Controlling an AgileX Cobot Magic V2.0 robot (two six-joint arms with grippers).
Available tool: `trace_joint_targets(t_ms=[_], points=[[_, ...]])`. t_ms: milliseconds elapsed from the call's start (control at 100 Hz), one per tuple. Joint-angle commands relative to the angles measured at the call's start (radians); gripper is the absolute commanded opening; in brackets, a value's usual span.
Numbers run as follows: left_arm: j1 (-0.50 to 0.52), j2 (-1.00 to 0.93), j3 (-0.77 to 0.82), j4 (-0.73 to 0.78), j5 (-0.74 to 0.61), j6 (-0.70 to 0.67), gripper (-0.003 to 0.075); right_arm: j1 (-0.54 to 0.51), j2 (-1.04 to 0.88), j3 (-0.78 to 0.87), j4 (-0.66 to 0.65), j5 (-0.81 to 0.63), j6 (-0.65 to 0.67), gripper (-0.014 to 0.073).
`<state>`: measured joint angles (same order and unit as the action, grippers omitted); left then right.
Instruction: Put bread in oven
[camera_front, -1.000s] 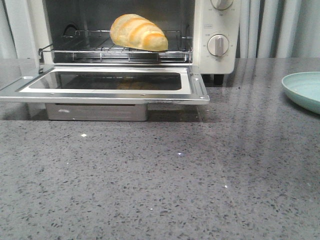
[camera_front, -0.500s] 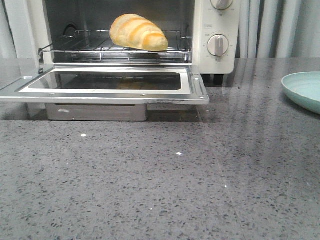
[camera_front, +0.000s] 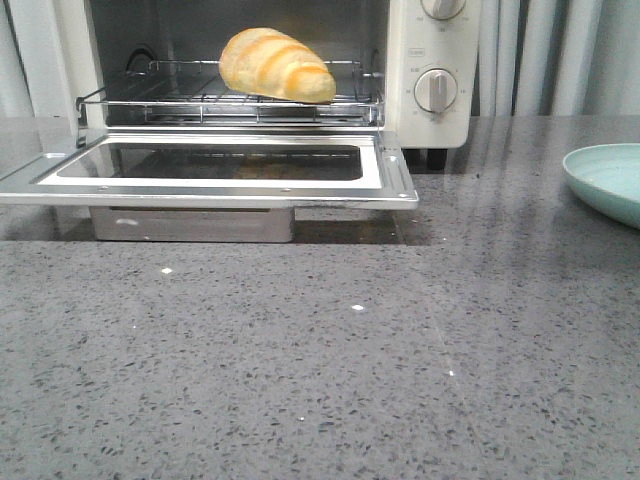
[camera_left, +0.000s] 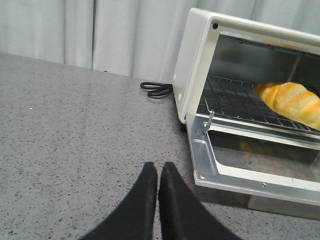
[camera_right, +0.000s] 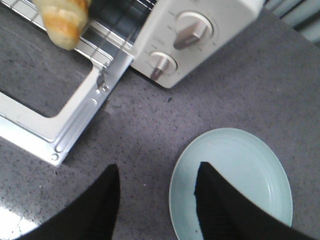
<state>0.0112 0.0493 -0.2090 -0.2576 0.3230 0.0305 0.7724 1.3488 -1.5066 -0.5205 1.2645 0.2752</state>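
The golden-yellow bread (camera_front: 277, 64) with orange-brown stripes lies on the wire rack inside the cream-white oven (camera_front: 432, 60). The oven's glass door (camera_front: 210, 168) hangs open, flat and level. The bread also shows in the left wrist view (camera_left: 292, 103) and the right wrist view (camera_right: 62, 19). My left gripper (camera_left: 158, 167) is shut and empty, above the counter off the oven's left side. My right gripper (camera_right: 157, 172) is open and empty, above the counter at the edge of the pale green plate (camera_right: 240, 182). Neither gripper shows in the front view.
The pale green plate (camera_front: 610, 180) sits empty at the right of the grey speckled counter (camera_front: 330, 360). A black power cord (camera_left: 156, 89) lies coiled behind the oven's left side. Pale curtains hang behind. A metal crumb tray (camera_front: 195, 224) shows under the open door.
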Motion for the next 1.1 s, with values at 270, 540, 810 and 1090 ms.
trace_joint_targets(t_ms=[270, 540, 810, 1090], points=[[0.0, 0.012, -0.027, -0.015, -0.077, -0.009, -0.0021, -0.009, -0.193, 0.119, -0.05, 0.05, 0.063, 0.016], [0.0, 0.012, -0.027, -0.015, -0.077, -0.009, -0.0021, -0.009, -0.237, 0.14, -0.044, 0.05, 0.063, 0.008], [0.0, 0.012, -0.027, -0.015, -0.077, -0.009, -0.0021, -0.009, -0.258, 0.14, -0.044, 0.05, 0.063, -0.0075], [0.0, 0.012, -0.027, -0.015, -0.077, -0.009, -0.0021, -0.009, -0.261, 0.14, -0.044, 0.011, 0.063, -0.0075]])
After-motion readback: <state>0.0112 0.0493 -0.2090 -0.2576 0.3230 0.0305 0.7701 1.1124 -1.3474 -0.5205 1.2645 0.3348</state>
